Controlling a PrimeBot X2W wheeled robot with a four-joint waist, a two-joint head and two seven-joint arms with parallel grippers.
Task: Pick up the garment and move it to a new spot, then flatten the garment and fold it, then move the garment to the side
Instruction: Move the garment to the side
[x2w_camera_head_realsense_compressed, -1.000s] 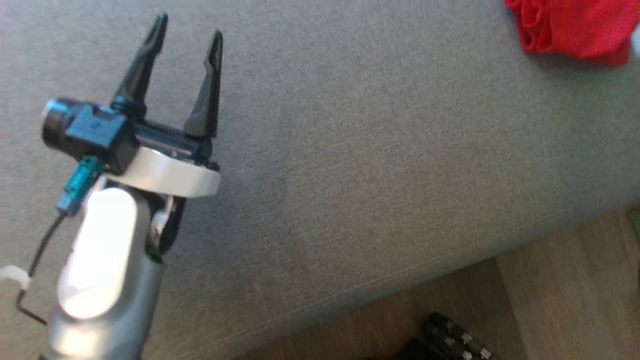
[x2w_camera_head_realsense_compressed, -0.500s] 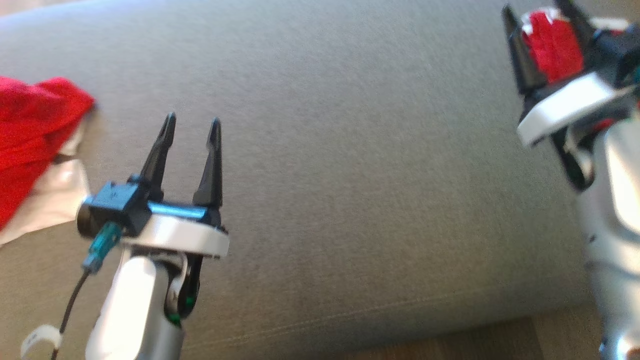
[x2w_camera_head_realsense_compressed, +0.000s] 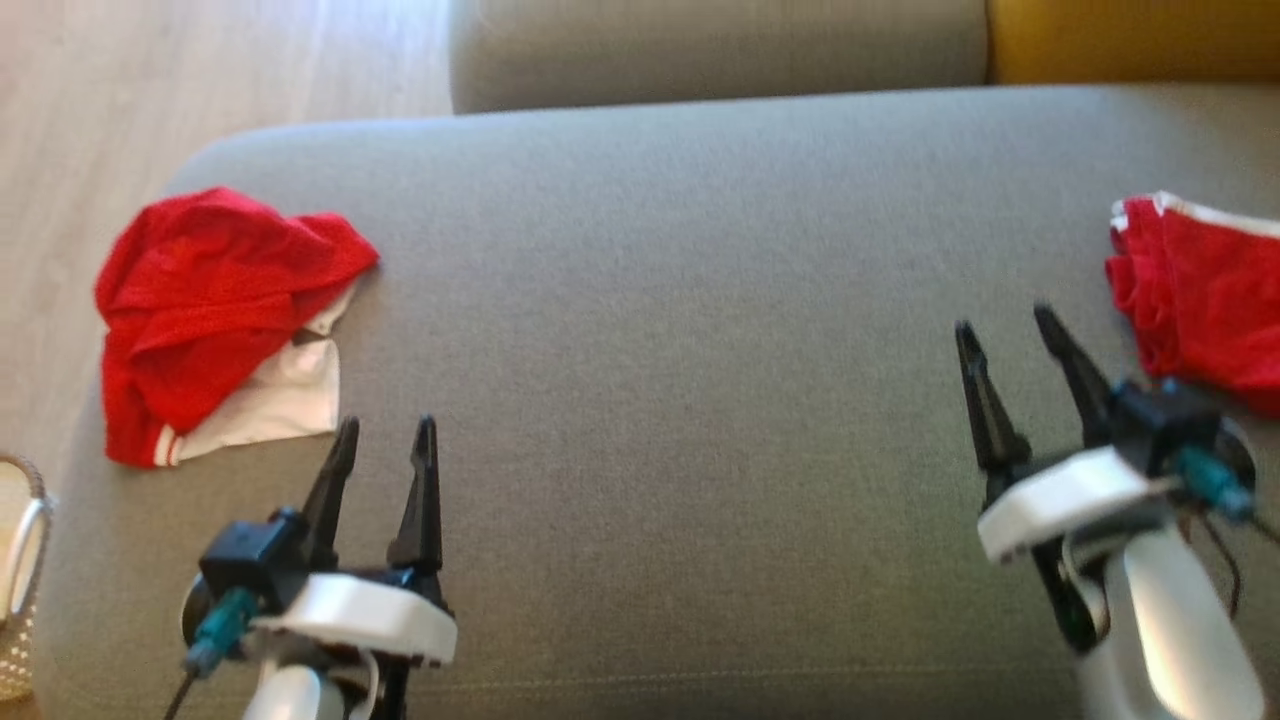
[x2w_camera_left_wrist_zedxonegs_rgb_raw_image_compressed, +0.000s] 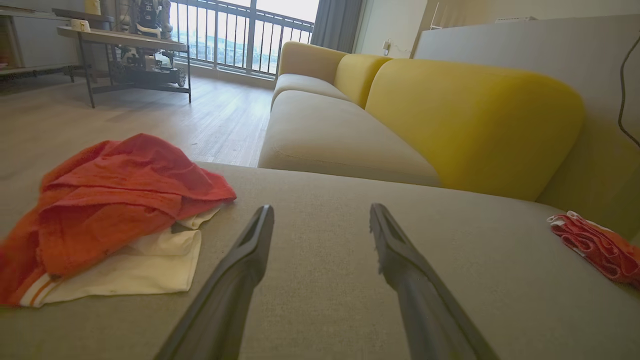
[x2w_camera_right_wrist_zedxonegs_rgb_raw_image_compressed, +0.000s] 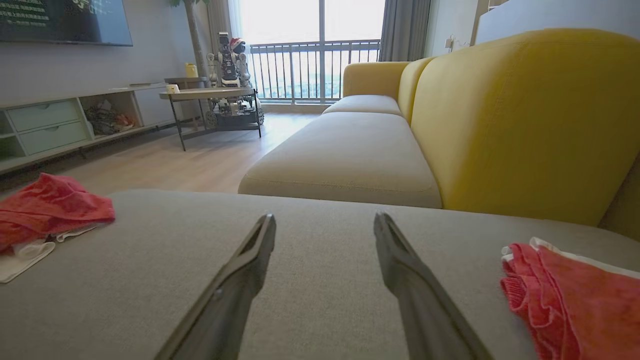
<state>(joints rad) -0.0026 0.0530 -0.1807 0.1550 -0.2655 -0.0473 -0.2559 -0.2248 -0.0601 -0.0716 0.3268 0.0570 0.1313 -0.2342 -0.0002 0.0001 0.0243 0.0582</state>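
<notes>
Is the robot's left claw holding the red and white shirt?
No, the left gripper stands open and empty over the grey cushion, while the crumpled red and white garment lies apart from it.

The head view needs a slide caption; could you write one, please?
Open left gripper and open right gripper above a grey cushion, between a crumpled red-and-white garment and a second red garment.

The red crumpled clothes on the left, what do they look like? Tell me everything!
The crumpled garment is bright red, soft-looking cloth with a white part and stripes at one hem. It lies bunched in a heap, unfolded, near the left end of the grey cushion. Only the cushion touches it; the open left gripper stands apart from it.
</notes>
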